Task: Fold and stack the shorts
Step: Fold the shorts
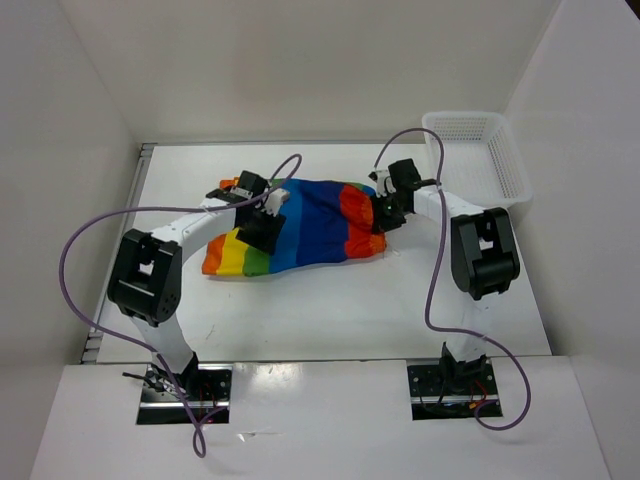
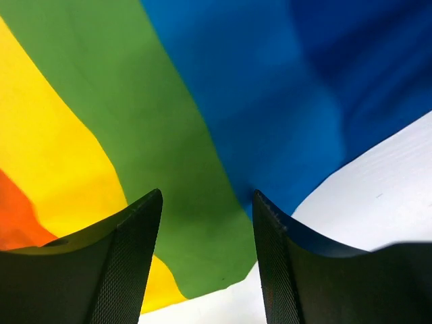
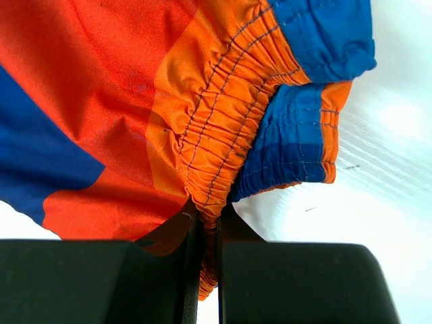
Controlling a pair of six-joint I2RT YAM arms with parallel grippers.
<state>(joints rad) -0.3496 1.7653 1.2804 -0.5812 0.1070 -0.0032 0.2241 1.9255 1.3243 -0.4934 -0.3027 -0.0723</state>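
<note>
Our right gripper (image 3: 208,226) has its jaws pressed together on the gathered orange waistband (image 3: 223,115) of the shorts (image 1: 310,225), with a fold of the elastic pinched between them; only the right wrist view shows that grip. Our left gripper (image 2: 208,197) holds its jaws spread above the green and blue stripes with nothing between them, which the top view hides under the wrist. From above we see the shorts lying across the far middle of the table (image 1: 400,310), waistband end toward the right edge, yellow and orange end toward the left. A white mesh basket (image 1: 470,122) sits at the far right corner. White walls (image 1: 300,70) enclose the table on three sides.
</note>
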